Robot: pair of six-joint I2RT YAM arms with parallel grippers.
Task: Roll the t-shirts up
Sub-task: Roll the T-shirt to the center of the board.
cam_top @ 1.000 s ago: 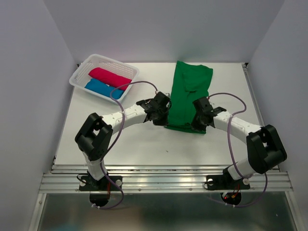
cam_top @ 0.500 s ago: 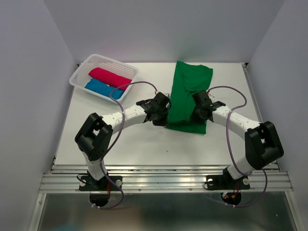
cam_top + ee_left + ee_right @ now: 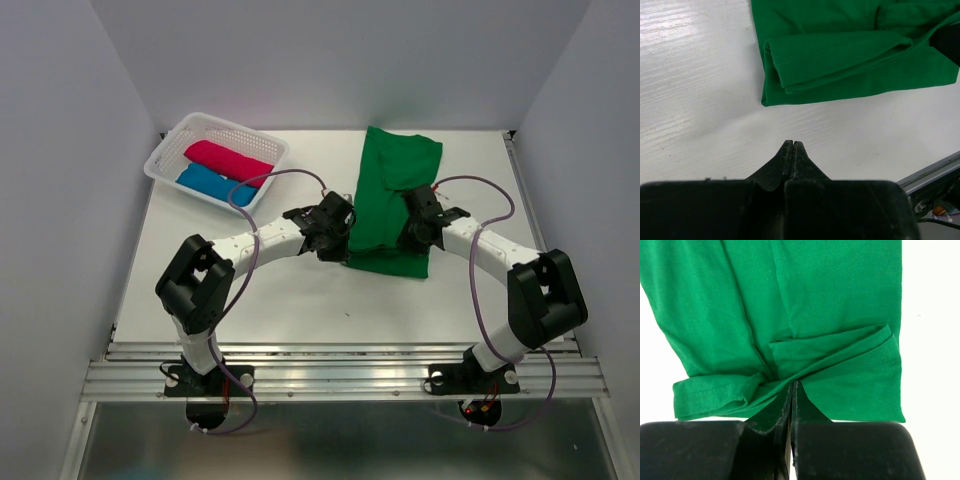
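A deep green t-shirt [image 3: 392, 190] lies folded into a long strip on the white table. My right gripper [image 3: 413, 232] sits over its near end, shut on the green t-shirt [image 3: 830, 305]. The hem [image 3: 840, 352] is doubled over, and creases run into my right gripper's tip [image 3: 793, 384]. My left gripper [image 3: 792, 145] hangs shut above bare table just short of the shirt's near left corner [image 3: 775, 92], holding nothing. It shows as the left gripper [image 3: 340, 238] in the top view. A crimson-pink t-shirt [image 3: 228, 160] and a bright blue t-shirt [image 3: 212, 183] lie rolled in the basket.
The white lattice basket [image 3: 270, 146] stands at the table's far left corner. Grey walls close in on the left, right and back. A metal rail [image 3: 340, 375] runs along the near edge by the arm bases.
My right gripper has moved away from the near edge over the green shirt, taking the hem with it so the hem folds over. The left arm has stayed put.
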